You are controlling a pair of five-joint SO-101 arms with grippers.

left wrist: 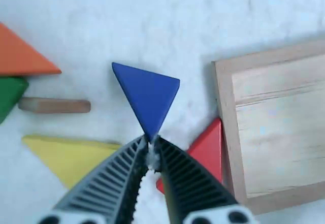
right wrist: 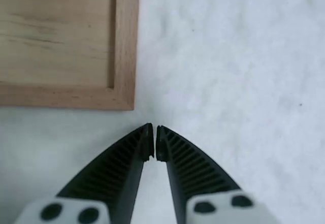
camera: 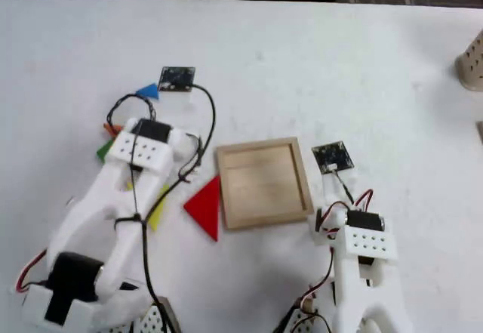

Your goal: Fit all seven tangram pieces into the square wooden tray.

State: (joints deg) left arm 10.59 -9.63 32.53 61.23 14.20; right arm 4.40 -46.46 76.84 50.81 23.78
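The square wooden tray (camera: 302, 178) lies mid-table with nothing in it; its corner (right wrist: 124, 99) is just ahead of my right gripper (right wrist: 154, 141), which is shut and holds nothing. My left gripper (left wrist: 151, 141) is shut on one corner of the blue triangle (left wrist: 147, 94); another, lighter blue triangle shows beside the left wrist camera. A red triangle (camera: 205, 206) touches the tray's left side. The yellow triangle (left wrist: 66, 155), an orange piece (left wrist: 23, 56), a green piece (left wrist: 9, 94) and a small brown wooden bar (left wrist: 55, 105) lie to the left.
The left arm (camera: 113, 212) covers part of the yellow, green and orange pieces in the high view. The right arm (camera: 362, 246) stands right of the tray's front corner. A pale perforated object (camera: 472, 61) sits at the far right edge.
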